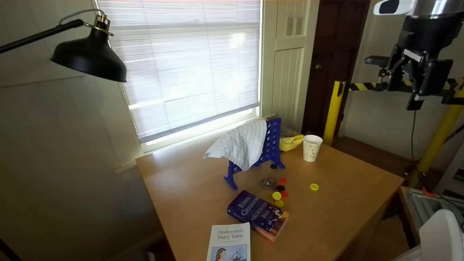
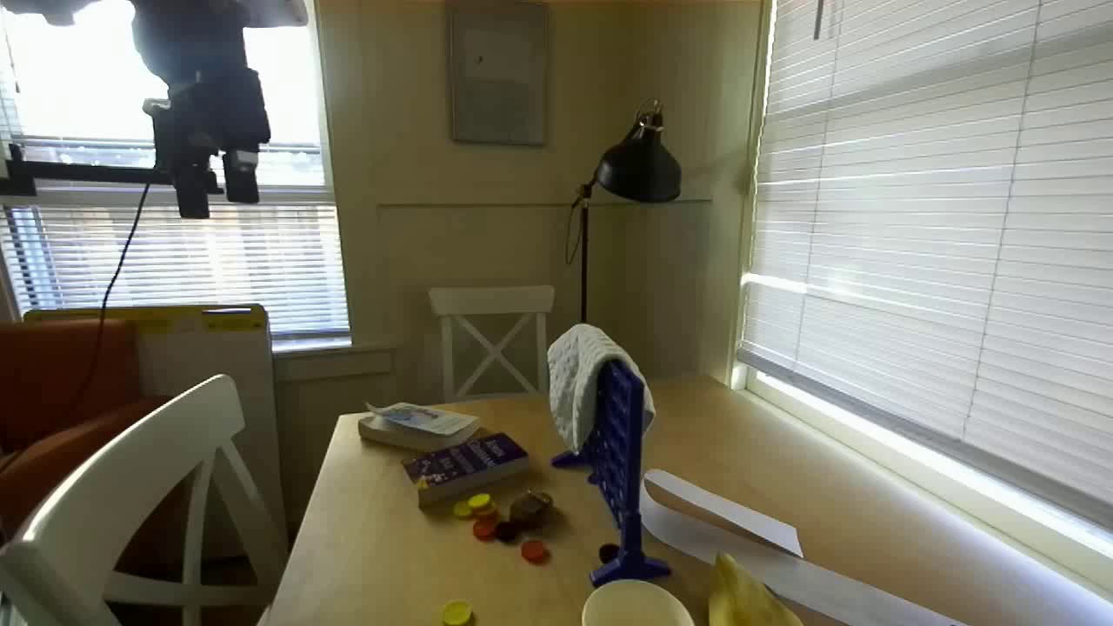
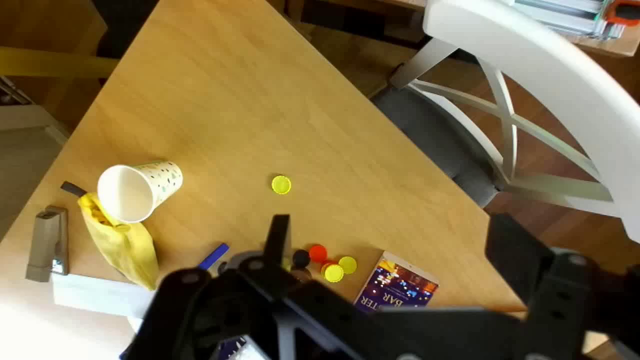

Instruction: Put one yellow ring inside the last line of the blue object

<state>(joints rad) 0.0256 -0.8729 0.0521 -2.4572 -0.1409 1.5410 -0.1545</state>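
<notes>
A lone yellow ring (image 1: 314, 186) (image 2: 456, 613) (image 3: 281, 185) lies flat on the table. Two more yellow rings (image 1: 276, 195) (image 3: 333, 273) lie by red and black pieces near the book; one rests on a red piece. The blue object (image 1: 272, 143) (image 2: 619, 461) is an upright rack with rows of round holes, standing on feet. A white cloth (image 1: 241, 143) (image 2: 574, 387) hangs over it, hiding much of it. In the wrist view only small blue parts (image 3: 213, 256) show. My gripper (image 1: 424, 98) (image 2: 217, 191) (image 3: 395, 245) is open and empty, high above the table.
A paper cup (image 1: 311, 148) (image 3: 130, 192) and a yellow pouch (image 1: 290, 143) (image 3: 122, 245) stand near the rack's end. A dark-blue book (image 1: 258, 215) and a white book (image 1: 230, 241) lie on the table. White chairs (image 2: 156, 504) and a black lamp (image 1: 90, 58) are around it.
</notes>
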